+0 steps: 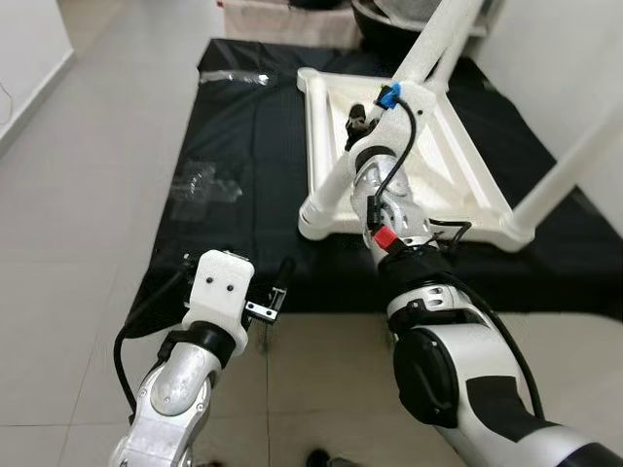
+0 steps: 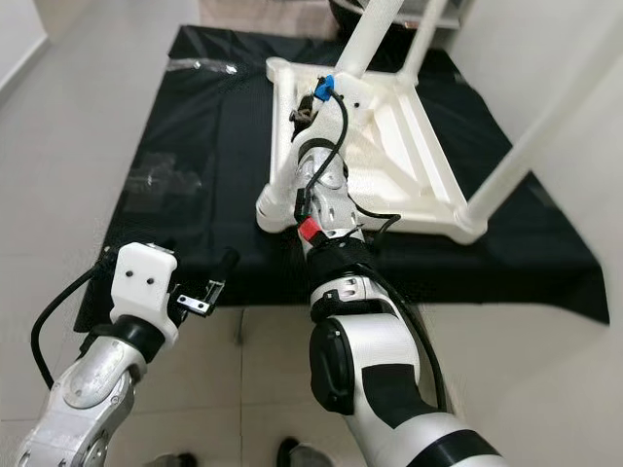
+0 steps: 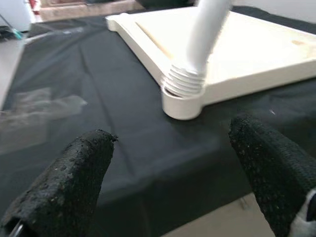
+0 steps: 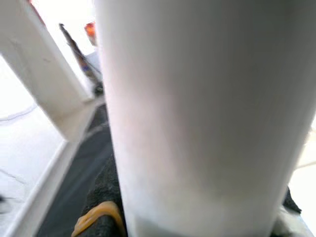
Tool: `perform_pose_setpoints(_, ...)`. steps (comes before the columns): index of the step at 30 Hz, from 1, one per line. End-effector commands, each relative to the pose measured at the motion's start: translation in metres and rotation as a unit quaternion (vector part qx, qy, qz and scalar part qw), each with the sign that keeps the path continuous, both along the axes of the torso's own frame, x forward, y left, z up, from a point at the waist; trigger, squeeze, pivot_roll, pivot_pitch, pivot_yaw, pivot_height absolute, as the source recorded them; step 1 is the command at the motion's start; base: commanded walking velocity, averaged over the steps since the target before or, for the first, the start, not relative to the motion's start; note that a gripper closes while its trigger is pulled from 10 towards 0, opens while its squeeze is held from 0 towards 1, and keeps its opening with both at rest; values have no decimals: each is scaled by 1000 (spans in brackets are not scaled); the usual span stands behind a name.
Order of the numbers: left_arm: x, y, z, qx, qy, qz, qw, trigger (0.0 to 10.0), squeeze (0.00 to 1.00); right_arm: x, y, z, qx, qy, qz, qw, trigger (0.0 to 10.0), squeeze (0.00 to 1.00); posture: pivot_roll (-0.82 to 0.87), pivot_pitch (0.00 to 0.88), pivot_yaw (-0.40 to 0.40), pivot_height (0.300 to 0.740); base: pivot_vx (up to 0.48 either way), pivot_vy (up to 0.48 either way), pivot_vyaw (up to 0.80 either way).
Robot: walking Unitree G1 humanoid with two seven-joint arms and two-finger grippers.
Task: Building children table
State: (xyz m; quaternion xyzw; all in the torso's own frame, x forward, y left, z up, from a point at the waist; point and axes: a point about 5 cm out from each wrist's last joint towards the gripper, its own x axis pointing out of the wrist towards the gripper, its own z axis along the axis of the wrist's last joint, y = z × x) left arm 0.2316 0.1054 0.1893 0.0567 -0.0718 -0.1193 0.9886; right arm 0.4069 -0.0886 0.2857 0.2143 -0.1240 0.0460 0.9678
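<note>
A white children's table (image 1: 443,170) lies upside down on a black mat (image 1: 243,136). Its near-left corner carries a white leg (image 1: 336,180) that rises toward me; its threaded foot sits in the corner socket (image 3: 183,96). My right gripper (image 1: 356,123) is shut on this leg higher up, and the right wrist view has the leg (image 4: 197,113) close against dark finger pads. Two more legs (image 1: 438,34) (image 1: 574,165) stand at the far and near-right corners. My left gripper (image 1: 237,269) hovers open over the mat's near edge, fingers (image 3: 74,177) wide apart with nothing between them.
Clear plastic wrapping (image 1: 202,185) lies on the mat's left part, with another piece (image 1: 234,78) at the far left corner. Light floor tiles (image 1: 78,195) surround the mat. A white wall (image 1: 555,58) stands close on the right.
</note>
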Motion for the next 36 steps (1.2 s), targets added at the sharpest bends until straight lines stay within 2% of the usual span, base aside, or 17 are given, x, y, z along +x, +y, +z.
perform_pose_setpoints(1, 0, -1, -2, 0, 4, -5, 1000, 10000, 0, -4, 7, 9, 0, -31, 43, 999, 10000, 0, 123, 163, -84, 740, 0, 0, 0)
perform_pose_setpoints(3, 3, -3, -3, 2, 9, -15, 1000, 10000, 0, -16, 7, 30, -16, -109, 143, 984, 10000, 0, 122, 144, -77, 740, 0, 0, 0)
perform_pose_setpoints(4, 3, -3, -3, 2, 9, -15, 1000, 10000, 0, -16, 7, 30, -16, -109, 143, 984, 10000, 0, 122, 144, -77, 740, 0, 0, 0)
perform_pose_setpoints(5, 5, -3, -3, 4, 11, -17, 1000, 10000, 0, -25, 7, 32, -19, -128, 206, 970, 10000, 0, 122, 141, -76, 740, 0, 0, 0)
perform_pose_setpoints(6, 5, -3, -3, 4, 11, -17, 1000, 10000, 0, -25, 7, 32, -19, -128, 206, 970, 10000, 0, 122, 141, -76, 740, 0, 0, 0)
perform_pose_setpoints(8, 7, -2, -3, 3, 16, -22, 1000, 10000, 0, -32, 7, 28, -25, -139, 266, 954, 10000, 0, 120, 133, -71, 740, 0, 0, 0)
perform_pose_setpoints(9, 9, -1, -3, 4, 17, -26, 999, 10000, 141, -41, 6, 21, -24, -142, 326, 934, 10000, 0, 117, 123, -66, 740, 0, 0, 0)
perform_pose_setpoints(10, 9, -1, -3, 4, 17, -26, 999, 10000, 141, -41, 6, 21, -24, -142, 326, 934, 10000, 0, 117, 123, -66, 740, 0, 0, 0)
perform_pose_setpoints(11, 10, 0, -3, 2, 20, -35, 999, 10000, 890, -49, 4, 13, -20, -144, 372, 917, 10000, 0, 119, 120, -64, 740, 0, 0, 0)
perform_pose_setpoints(12, 10, 0, -3, 2, 20, -35, 999, 10000, 890, -49, 4, 13, -20, -144, 372, 917, 10000, 0, 119, 120, -64, 740, 0, 0, 0)
perform_pose_setpoints(13, 11, 1, -1, -5, 23, -55, 998, 10000, 1000, -59, 3, 6, -14, -147, 421, 895, 10000, 0, 122, 111, -61, 740, 0, 0, 0)
perform_pose_setpoints(14, 11, 0, 0, -26, 34, -82, 996, 10000, 1000, -69, 3, -1, -9, -149, 464, 873, 10000, 0, 124, 109, -59, 740, 0, 0, 0)
perform_pose_setpoints(17, 11, 0, 0, -26, 34, -82, 996, 10000, 1000, -69, 3, -1, -9, -149, 464, 873, 10000, 0, 124, 109, -59, 740, 0, 0, 0)
perform_pose_setpoints(19, 3, -5, -1, -51, 74, -179, 980, 10000, 1000, -83, 4, -13, -7, -149, 525, 838, 10000, 0, 127, 108, -60, 740, 0, 0, 0)
perform_pose_setpoints(20, 3, -5, -1, -51, 74, -179, 980, 10000, 1000, -83, 4, -13, -7, -149, 525, 838, 10000, 0, 127, 108, -60, 740, 0, 0, 0)
perform_pose_setpoints(21, -6, -7, -5, -44, 111, -243, 963, 10000, 0, -90, 5, -19, -8, -147, 558, 816, 10000, 0, 134, 108, -59, 740, 0, 0, 0)
perform_pose_setpoints(36, -12, 8, -28, -36, 186, -277, 942, 10000, 0, -105, 7, -23, -10, -142, 609, 781, 10000, 0, 135, 111, -58, 740, 0, 0, 0)
